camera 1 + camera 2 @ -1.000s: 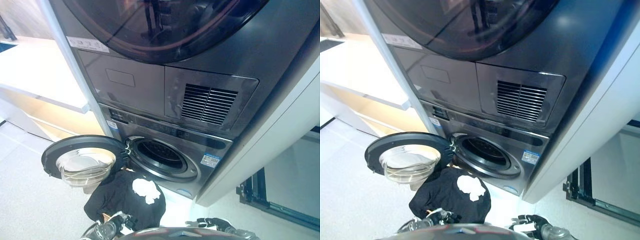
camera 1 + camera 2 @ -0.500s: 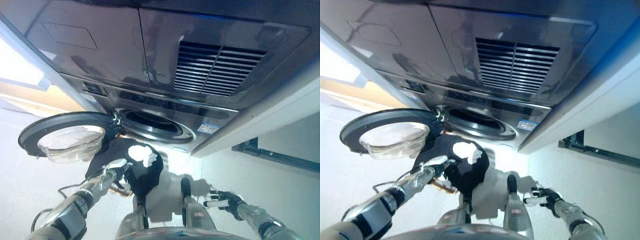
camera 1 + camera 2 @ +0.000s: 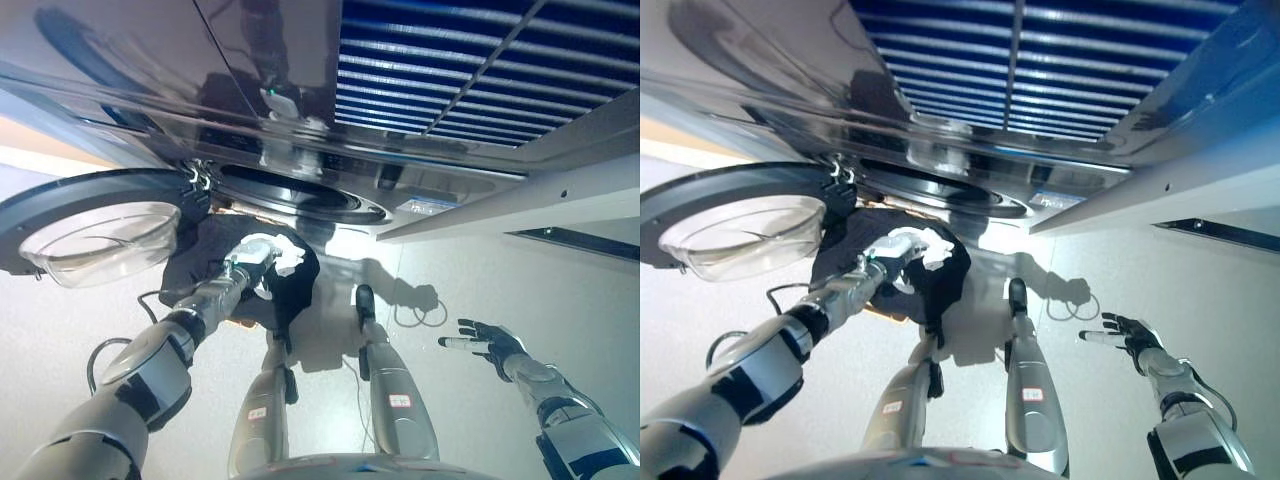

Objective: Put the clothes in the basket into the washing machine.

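Two hands are ours, and we start with the left hand (image 3: pixel 250 268): it reaches forward from the lower left and rests on a heap of black clothes (image 3: pixel 290 290). We cannot tell whether its fingers grip the cloth or only lie on it. A white patch (image 3: pixel 936 250) on the clothes shows just beside the hand. The clothes are heaped over the basket (image 3: pixel 883 311), of which only a thin tan edge peeks out beneath the cloth, on the floor (image 3: pixel 60 320) directly below the washing machine's (image 3: pixel 300 150) round opening (image 3: pixel 295 192). None of the clothes are inside the opening. Left of the heap, the machine's round door (image 3: pixel 95 225) hangs open, its clear glass bowl facing us. Our right hand (image 3: pixel 485 340) is well apart, low at the right over bare floor, fingers spread and holding nothing.
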